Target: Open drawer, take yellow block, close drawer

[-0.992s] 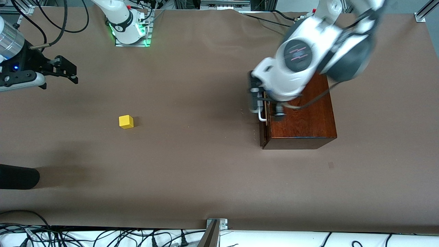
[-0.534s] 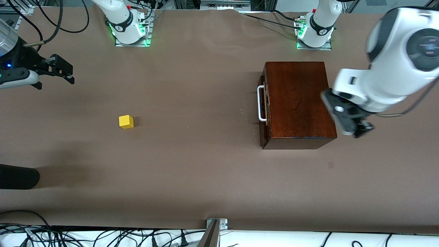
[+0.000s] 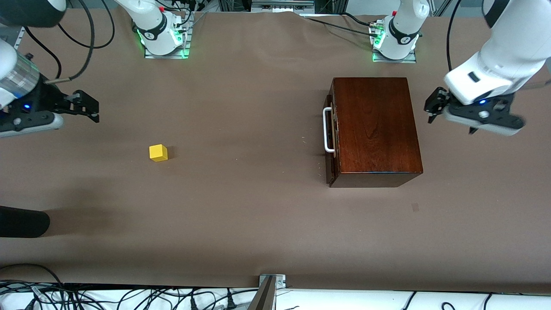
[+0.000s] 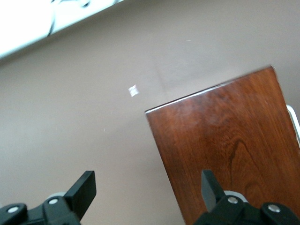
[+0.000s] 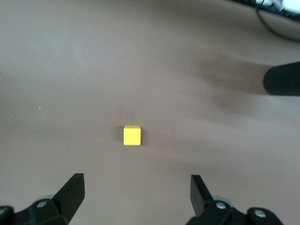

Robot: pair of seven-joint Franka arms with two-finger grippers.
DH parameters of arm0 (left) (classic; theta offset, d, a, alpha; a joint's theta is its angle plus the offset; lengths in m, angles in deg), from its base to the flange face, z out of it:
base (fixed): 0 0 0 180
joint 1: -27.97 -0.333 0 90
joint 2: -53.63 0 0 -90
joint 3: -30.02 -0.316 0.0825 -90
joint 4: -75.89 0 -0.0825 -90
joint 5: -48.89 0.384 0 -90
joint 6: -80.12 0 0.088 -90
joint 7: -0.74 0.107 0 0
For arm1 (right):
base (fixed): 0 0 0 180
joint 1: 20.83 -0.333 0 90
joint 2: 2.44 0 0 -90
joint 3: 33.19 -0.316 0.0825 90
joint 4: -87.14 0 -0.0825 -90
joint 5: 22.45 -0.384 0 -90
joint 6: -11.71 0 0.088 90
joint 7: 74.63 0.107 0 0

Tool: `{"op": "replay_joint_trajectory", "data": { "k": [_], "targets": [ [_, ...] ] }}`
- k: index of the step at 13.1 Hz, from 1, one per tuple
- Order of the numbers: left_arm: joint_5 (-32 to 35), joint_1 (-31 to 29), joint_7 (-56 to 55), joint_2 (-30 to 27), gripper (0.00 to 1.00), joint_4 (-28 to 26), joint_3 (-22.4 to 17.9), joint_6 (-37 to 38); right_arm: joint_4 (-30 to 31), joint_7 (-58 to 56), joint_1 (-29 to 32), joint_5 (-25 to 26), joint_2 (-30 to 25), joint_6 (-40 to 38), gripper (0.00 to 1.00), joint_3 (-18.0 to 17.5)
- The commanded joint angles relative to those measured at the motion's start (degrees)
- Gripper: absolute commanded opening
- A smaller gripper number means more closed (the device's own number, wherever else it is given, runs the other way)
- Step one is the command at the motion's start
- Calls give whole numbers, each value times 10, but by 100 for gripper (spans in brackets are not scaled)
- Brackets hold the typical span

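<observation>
The yellow block (image 3: pixel 158 153) (image 5: pixel 132 135) lies alone on the brown table toward the right arm's end. My right gripper (image 3: pixel 89 107) (image 5: pixel 136 190) hovers open and empty beside it, a little farther from the front camera. The reddish-brown wooden box (image 3: pixel 376 129) (image 4: pixel 229 140) stands toward the left arm's end. Its drawer (image 3: pixel 330 142) looks pushed in, and its white bar handle (image 3: pixel 328 130) faces the middle of the table. My left gripper (image 3: pixel 431 106) (image 4: pixel 147 187) hangs open and empty by the box's side away from the handle.
A dark rounded object (image 3: pixel 21 221) (image 5: pixel 281 79) pokes in over the table at the right arm's end, nearer the front camera than the block. Both arm bases (image 3: pixel 161 32) (image 3: pixel 396 36) stand along the table's back edge. Cables (image 3: pixel 129 297) and a metal bracket (image 3: pixel 270 282) line the near edge.
My left gripper has left the drawer handle and swung across the box to its side away from the handle. The right gripper shifted slightly. The block and box stayed put.
</observation>
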Motion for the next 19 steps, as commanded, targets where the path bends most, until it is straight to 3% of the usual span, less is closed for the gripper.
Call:
{"op": "replay_joint_trajectory", "data": {
  "k": [1, 3, 6, 19],
  "targets": [
    [-63, -1, -44, -35, 100, -39, -43, -21, -32, 0, -2, 8, -4, -9, 100, 2],
    [-110, 0, -38, -34, 100, -40, -82, -17, -32, 0, -2, 11, -4, -13, 100, -2],
    [-108, 0, 16, -34, 100, -39, -88, 1, -32, 0, -1, 6, -4, -15, 100, 1],
    [-80, 7, 18, -28, 100, -38, -85, 16, -30, 0, 2, 4, -2, -18, 100, 12]
  ]
}}
